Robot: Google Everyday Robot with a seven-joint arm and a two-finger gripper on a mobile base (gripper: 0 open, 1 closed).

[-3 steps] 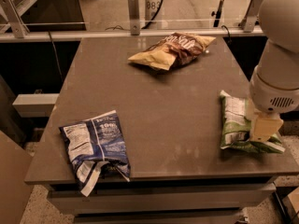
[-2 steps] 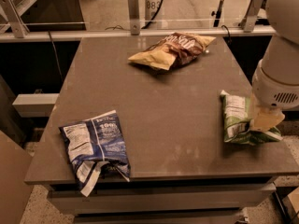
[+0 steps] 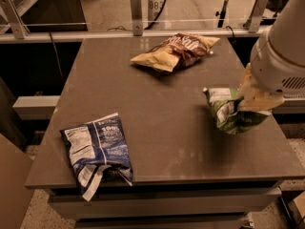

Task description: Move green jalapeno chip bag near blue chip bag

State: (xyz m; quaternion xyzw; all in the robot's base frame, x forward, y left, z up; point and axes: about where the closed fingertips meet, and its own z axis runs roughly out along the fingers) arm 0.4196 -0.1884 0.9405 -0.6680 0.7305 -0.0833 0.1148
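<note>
Jaws of the gripper (image 3: 255, 101) are closed on the right end of the green jalapeno chip bag (image 3: 226, 112), near the right edge of the table (image 3: 167, 142). The blue chip bag (image 3: 97, 149) lies at the front-left corner, well apart. A yellow and brown chip bag (image 3: 176, 51) rests by the back edge.

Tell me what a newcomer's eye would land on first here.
The white arm at the right edge, its pincer clamped on the green jalapeno chip bag over the table. Next, the blue chip bag at the near left corner, overhanging the edge, and the yellow and brown chip bag at the far side.
</note>
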